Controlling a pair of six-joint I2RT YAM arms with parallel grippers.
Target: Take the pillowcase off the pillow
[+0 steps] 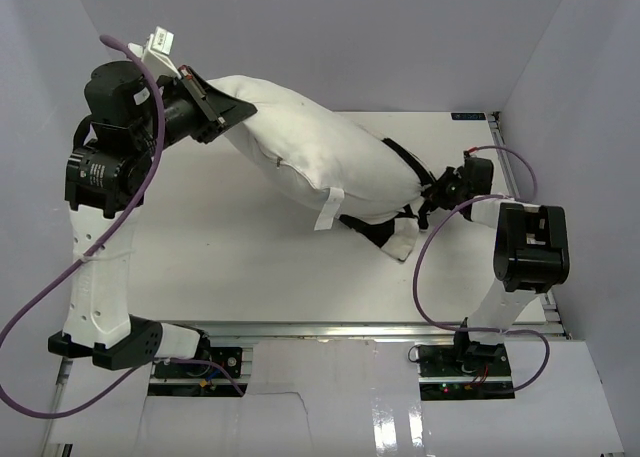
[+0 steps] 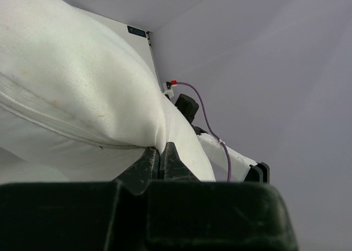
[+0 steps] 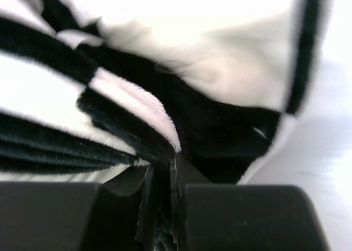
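There is one pillow (image 1: 320, 152), plain white, and one pillowcase (image 1: 372, 229), checked black and white. One small white tag (image 1: 328, 209) shows on the pillow. They sit over one worktop (image 1: 220, 267), which carries one blue label (image 1: 467, 116) at its far edge.

There are two robot arms, the left arm (image 1: 100, 267) and the right arm (image 1: 530, 242). That gives two claws, the left claw (image 1: 215, 107) and the right claw (image 1: 432, 192), each with two fingers. There are two purple cables, the left cable (image 1: 158, 127) and the right cable (image 1: 416, 277). Three pale walls stand around the worktop.
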